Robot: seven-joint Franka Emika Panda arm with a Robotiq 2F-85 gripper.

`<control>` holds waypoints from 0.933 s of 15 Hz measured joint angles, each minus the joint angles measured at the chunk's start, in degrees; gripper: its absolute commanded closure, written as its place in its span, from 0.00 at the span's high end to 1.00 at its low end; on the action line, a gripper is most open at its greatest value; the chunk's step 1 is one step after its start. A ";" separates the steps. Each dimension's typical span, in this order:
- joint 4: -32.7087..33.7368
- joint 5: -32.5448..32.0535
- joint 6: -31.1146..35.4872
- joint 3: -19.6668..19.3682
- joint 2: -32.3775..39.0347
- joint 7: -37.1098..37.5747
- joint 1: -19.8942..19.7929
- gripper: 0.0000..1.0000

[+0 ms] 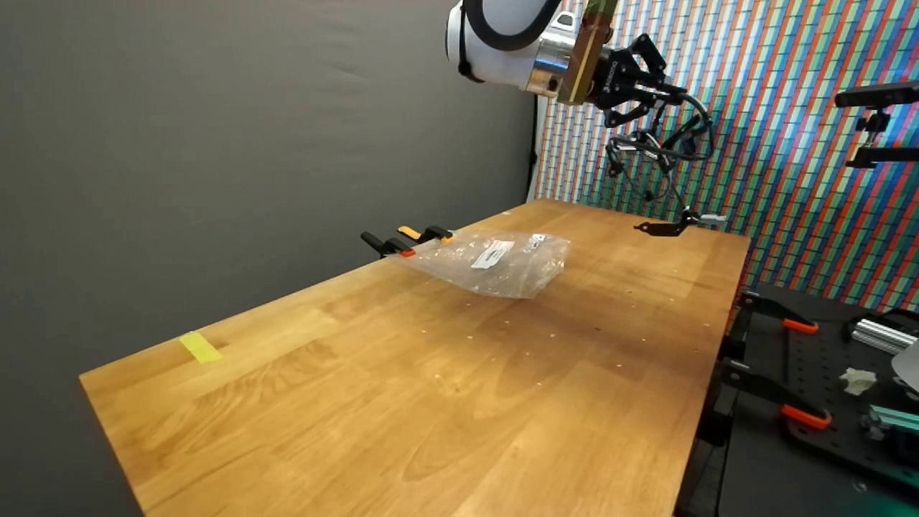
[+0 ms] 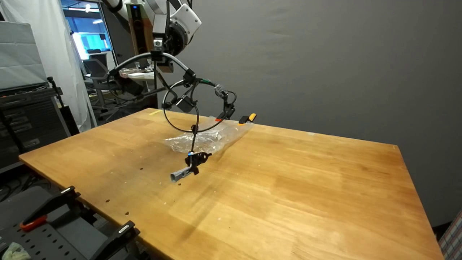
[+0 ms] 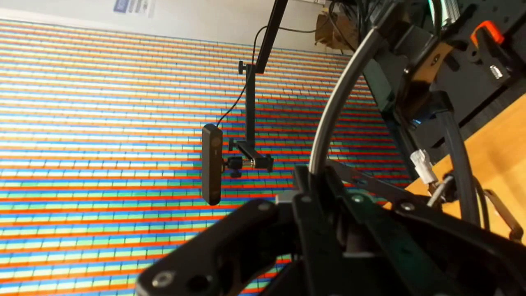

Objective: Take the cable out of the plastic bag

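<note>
The cable is a black harness with several branches and connectors. It hangs in loops from my gripper above the table; it shows in both exterior views (image 1: pixel 675 152) (image 2: pixel 185 104) and in the wrist view (image 3: pixel 332 111). My gripper (image 1: pixel 678 95) is shut on a thick grey-black strand, which stands between its fingertips in the wrist view (image 3: pixel 315 174). The lowest connectors hang over the tabletop. The clear plastic bag (image 1: pixel 520 276) lies flat on the table, apart from the cable. It also shows behind the hanging cable in an exterior view (image 2: pixel 216 139).
Clamps (image 1: pixel 399 247) at the table's edge touch the bag's end. The wooden table (image 1: pixel 459 402) carries a strip of yellow tape (image 1: pixel 201 347). A black side surface with orange-tipped clamps (image 1: pixel 808 416) adjoins it. A camera on a stand (image 3: pixel 211 164) faces the arm.
</note>
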 measured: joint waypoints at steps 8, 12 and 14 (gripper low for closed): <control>1.16 1.43 23.64 2.42 1.73 -0.62 4.94 0.02; -0.51 0.40 36.63 2.42 0.88 -0.45 6.18 0.02; -1.94 0.26 44.03 2.04 0.29 -0.38 6.23 0.02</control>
